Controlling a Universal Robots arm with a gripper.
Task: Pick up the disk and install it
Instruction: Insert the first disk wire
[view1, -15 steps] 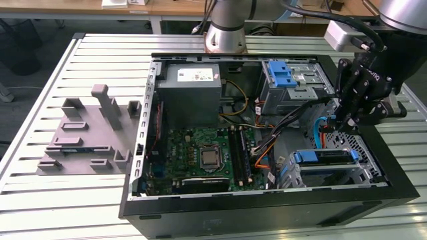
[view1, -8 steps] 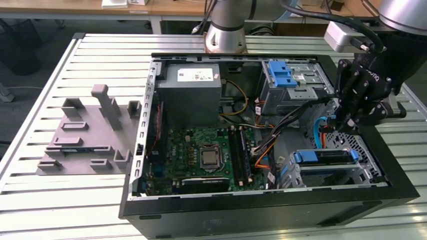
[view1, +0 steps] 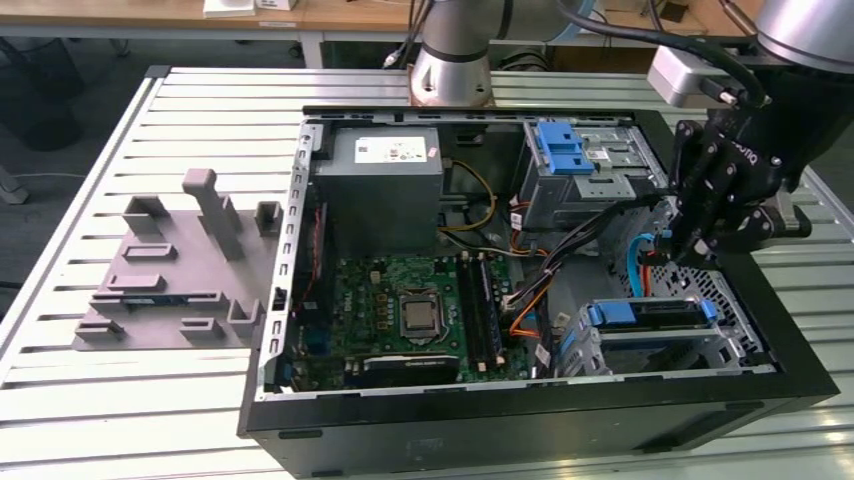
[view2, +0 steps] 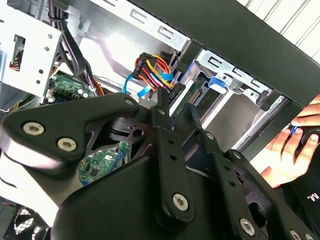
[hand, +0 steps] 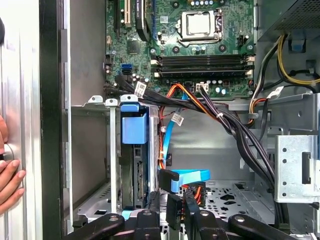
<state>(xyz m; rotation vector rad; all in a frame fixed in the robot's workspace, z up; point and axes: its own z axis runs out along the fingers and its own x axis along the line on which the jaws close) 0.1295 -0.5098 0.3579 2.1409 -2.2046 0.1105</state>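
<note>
Disk (hand: 133, 160), flat silver-grey hard drive with blue plastic rails and a blue end handle, seated on its edge in the grey metal drive cage (hand: 92, 150), handle toward the motherboard. Just beside it, the black end effector (hand: 175, 220), lowered into the case over the cage floor; open or closed, cannot tell. Close at the end effector tip, a black connector on a flat light-blue cable (hand: 187, 176), with orange and black wires (hand: 220, 117) passing above.

In the exterior view, same end effector (view1: 663, 258) hanging above the cage, disk (view1: 650, 314) below it near the exterior view's right. Further out, green motherboard (view1: 414, 310) in the middle of the open black computer case (view1: 534, 425), grey power supply box (view1: 387, 165) at the far side, blue plastic bracket (view1: 567, 148) on the upper drive bay. Outside the case, on the slatted metal counter (view1: 200, 100), grey plastic stand (view1: 180, 270) with upright posts toward the exterior view's left. Also a person's hands (hand: 9, 175), clear of the case wall.
</note>
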